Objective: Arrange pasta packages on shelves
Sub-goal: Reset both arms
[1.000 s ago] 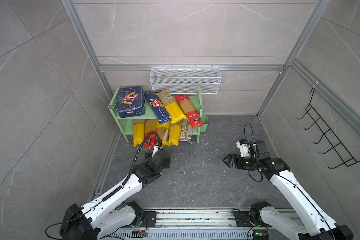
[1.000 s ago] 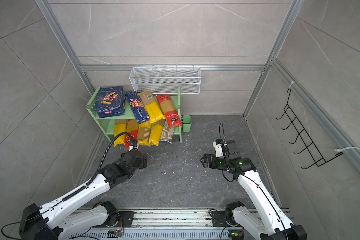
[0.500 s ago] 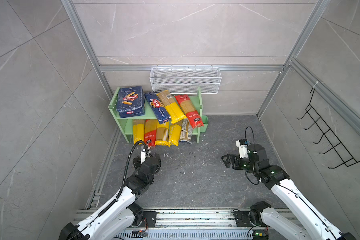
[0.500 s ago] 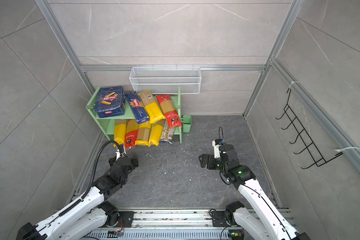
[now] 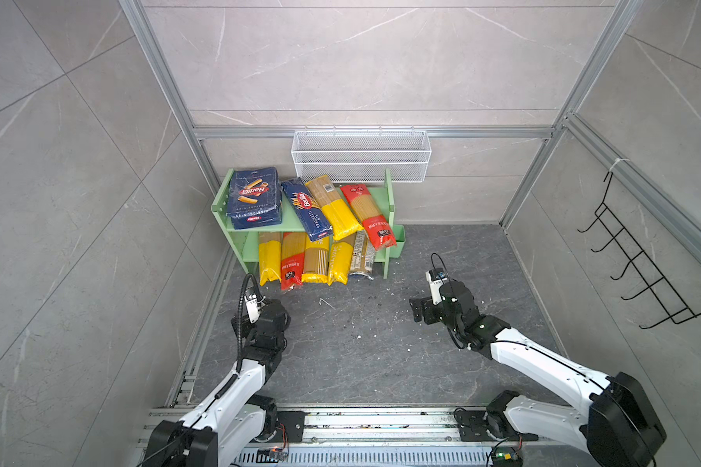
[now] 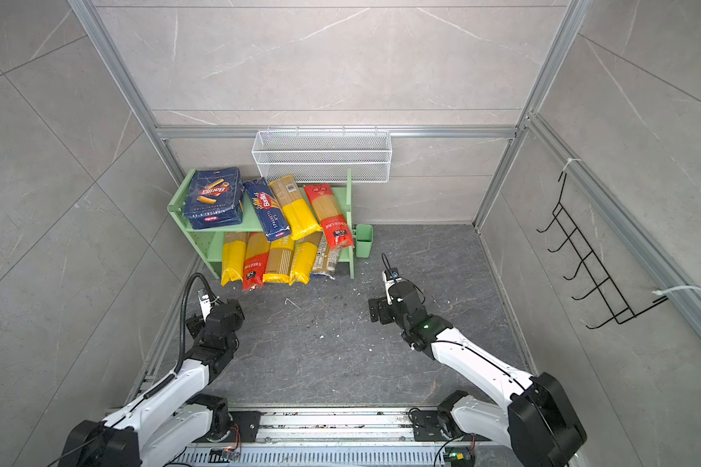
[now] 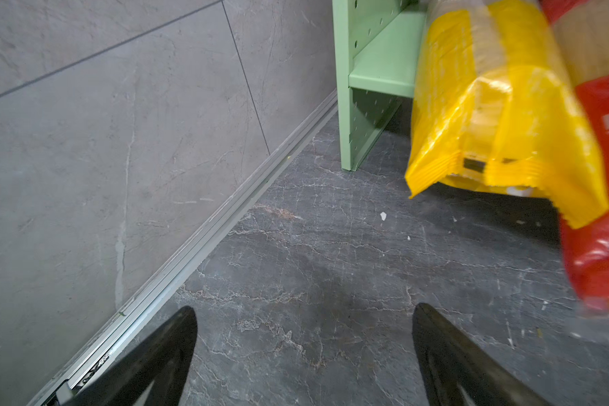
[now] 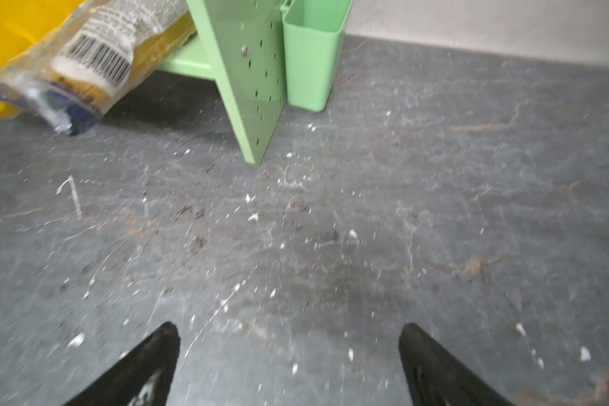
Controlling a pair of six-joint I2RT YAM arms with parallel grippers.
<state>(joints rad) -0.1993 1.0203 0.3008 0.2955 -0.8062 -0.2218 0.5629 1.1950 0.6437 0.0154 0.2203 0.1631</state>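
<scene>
The pale green shelves [image 5: 381,202] [image 6: 343,194] stand against the back wall. Pasta packages fill both tiers: dark blue Barilla boxes [image 5: 255,197], a blue spaghetti pack [image 5: 306,208], a yellow bag [image 5: 332,206] and a red bag [image 5: 367,214] on top, and several yellow and red bags [image 5: 312,258] below, their ends overhanging the floor. My left gripper [image 7: 305,307] is open and empty over bare floor, short of the yellow bag [image 7: 489,116] and the shelf's leg [image 7: 352,133]. My right gripper [image 5: 421,310] [image 8: 289,325] is open and empty, in front of the shelf's right panel [image 8: 254,88].
A white mesh basket [image 5: 361,155] hangs on the back wall above the shelves. A black hook rack [image 5: 640,263] is on the right wall. A green side cup [image 8: 312,59] hangs on the shelf's right panel. Crumbs dot the dark floor [image 5: 361,347]. A metal rail [image 7: 225,228] runs along the left wall.
My left gripper has drawn back from the red-ended bag on the lower tier toward the front left and opened wider; the bag stays on the shelf. The right gripper has shifted slightly left.
</scene>
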